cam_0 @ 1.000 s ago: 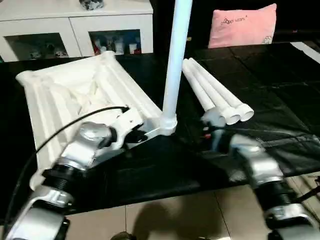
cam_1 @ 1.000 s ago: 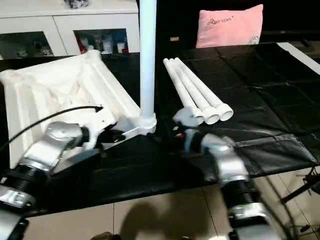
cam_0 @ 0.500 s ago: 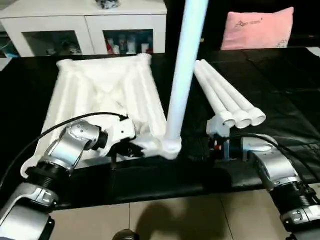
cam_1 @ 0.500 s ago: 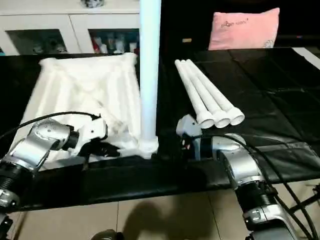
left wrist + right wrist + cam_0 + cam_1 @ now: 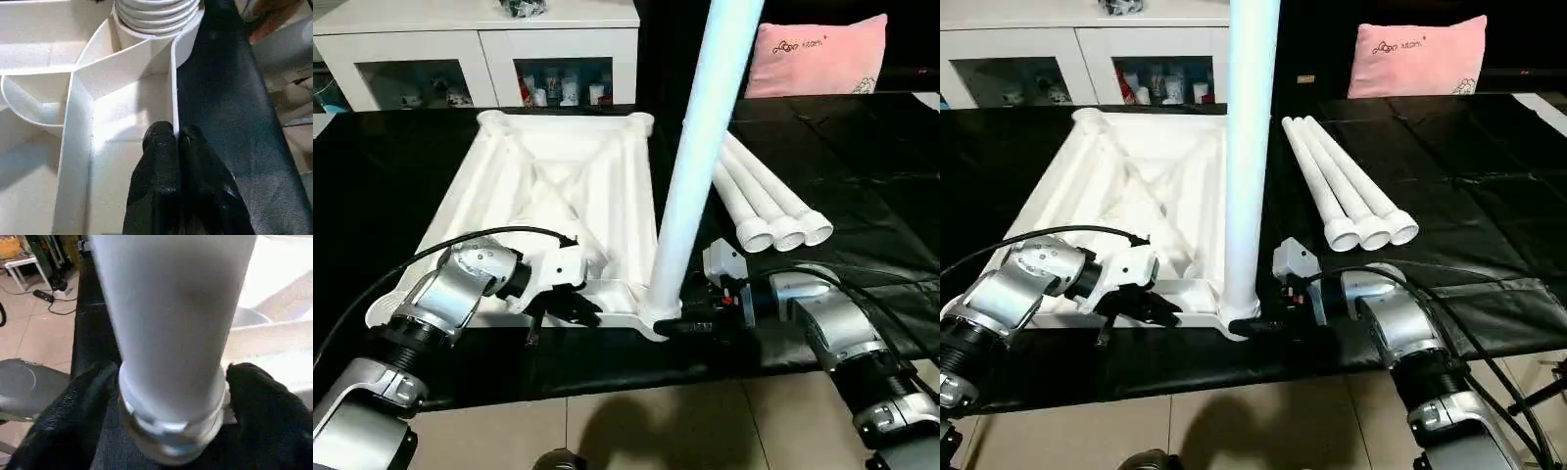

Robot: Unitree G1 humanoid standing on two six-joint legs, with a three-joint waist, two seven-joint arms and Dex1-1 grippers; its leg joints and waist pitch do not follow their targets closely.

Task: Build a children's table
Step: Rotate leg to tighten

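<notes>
The tabletop (image 5: 558, 196) lies upside down on the black-covered desk (image 5: 862, 176), ribbed underside up, so that its round corner sockets face upward and can take legs. One leg (image 5: 700, 157) already stands upright in the near corner socket, at the tabletop's near right corner as the head camera sees it, rising out of the top of the picture. The other three legs (image 5: 769, 201) lie side by side on the desk just to the right of the tabletop, open ends toward the robot, waiting their turn.

The left tool (image 5: 176, 142) has its two black fingers pressed together on the thin upright rim of the tabletop's near edge, a little way along from the socket that holds the leg. This pinch looks meant to steady the light plastic top so it does not slide or lift while the leg is worked.

The right tool (image 5: 171, 396) comes in level from the right, and its fingers (image 5: 259, 396) stand wide on either side of the leg's base, just above the collar where it enters the socket. They bracket the tube closely; whether the pads actually press on it cannot be told from the wrist view. The placement low on the leg suggests the robot is about to grip and seat or twist it home, where force acts nearest the joint.

Behind the desk stand a white glass-door cabinet (image 5: 480, 59) and a pink cushion (image 5: 822, 54), neither part of the work.
</notes>
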